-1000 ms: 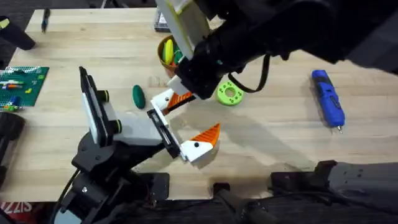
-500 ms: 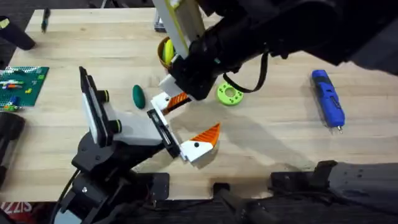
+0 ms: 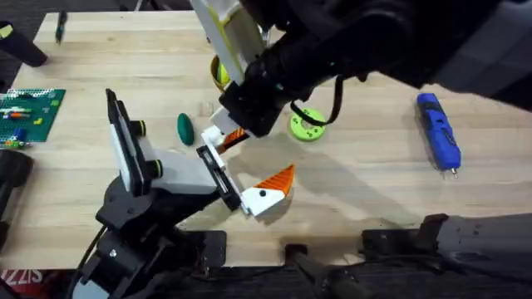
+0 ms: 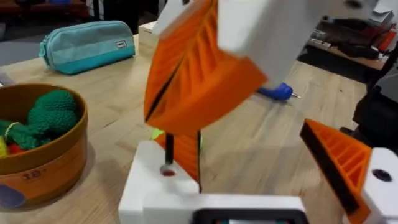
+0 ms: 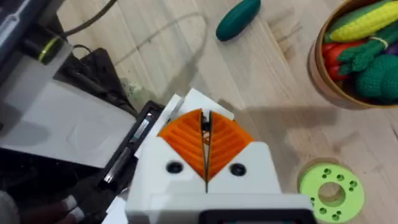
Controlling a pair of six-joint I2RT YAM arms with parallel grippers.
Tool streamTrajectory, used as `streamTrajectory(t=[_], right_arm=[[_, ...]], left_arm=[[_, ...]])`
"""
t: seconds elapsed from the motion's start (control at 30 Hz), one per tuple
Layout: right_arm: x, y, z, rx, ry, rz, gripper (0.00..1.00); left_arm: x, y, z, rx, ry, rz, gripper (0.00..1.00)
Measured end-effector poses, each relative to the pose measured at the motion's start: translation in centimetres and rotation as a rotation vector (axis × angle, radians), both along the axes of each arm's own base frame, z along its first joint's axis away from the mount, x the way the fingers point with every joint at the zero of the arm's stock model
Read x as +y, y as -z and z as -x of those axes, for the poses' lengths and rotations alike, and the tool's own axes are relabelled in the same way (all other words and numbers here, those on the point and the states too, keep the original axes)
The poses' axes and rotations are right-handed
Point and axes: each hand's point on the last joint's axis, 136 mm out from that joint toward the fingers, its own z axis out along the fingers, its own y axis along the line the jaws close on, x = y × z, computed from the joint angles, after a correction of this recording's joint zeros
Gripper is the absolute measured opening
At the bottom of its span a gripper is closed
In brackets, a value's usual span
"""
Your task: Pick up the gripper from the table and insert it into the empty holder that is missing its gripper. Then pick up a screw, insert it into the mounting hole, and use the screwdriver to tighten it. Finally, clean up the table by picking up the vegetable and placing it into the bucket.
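Observation:
My right gripper (image 3: pixel 226 133) (image 5: pixel 205 146) is shut on the screw, a small dark rod. It holds the screw over the hole in the white gripper piece at the upper side of the holder (image 3: pixel 179 170). The holder is the white hand of my left arm, my left gripper (image 3: pixel 266 154), with its brackets wide apart and both orange fingers (image 3: pixel 270 189) (image 4: pixel 342 162) mounted. The dark green vegetable (image 3: pixel 184 127) (image 5: pixel 238 18) lies on the table (image 3: pixel 357 183). Behind it stands the bucket (image 3: pixel 218 71) (image 5: pixel 323 81). The blue screwdriver (image 3: pixel 438 131) lies far right.
A lime-green disc (image 3: pixel 306 126) (image 5: pixel 331 190) lies just right of the right gripper. A green brick board (image 3: pixel 25 112) sits at the left edge, a black pen (image 3: pixel 60 25) at the far left corner. A teal pouch (image 4: pixel 87 43) lies beyond the bucket, which holds toy vegetables.
My right arm has shifted left, bringing its closed fingertips over the gripper piece at the holder's upper side. The holder and the loose things have not moved.

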Motion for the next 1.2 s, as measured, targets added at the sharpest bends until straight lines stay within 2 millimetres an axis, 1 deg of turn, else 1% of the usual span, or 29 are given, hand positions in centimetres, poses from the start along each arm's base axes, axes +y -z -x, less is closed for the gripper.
streamTrajectory(t=[0.13, 0.47, 0.7, 1.2], right_arm=[[0.1, 0.5, 0.1, 0.009, -0.003, 0.012, 0.009], [0.1, 0.7, 0.3, 0.019, -0.007, 0.021, 0.009], [0.4, 2.1, 0.1, 0.041, -0.008, 0.049, 0.009], [0.5, 2.0, 0.1, 0.042, -0.01, 0.047, 0.009]], left_arm=[[0.0, 0.0, 0.0, 0.0, 0.0, 0.0, 0.983], [0.0, 0.0, 0.0, 0.0, 0.0, 0.0, 0.983], [0.0, 0.0, 0.0, 0.005, -0.001, 0.002, 0.983], [0.0, 0.0, -0.1, 0.006, -0.004, 0.003, 0.983]])
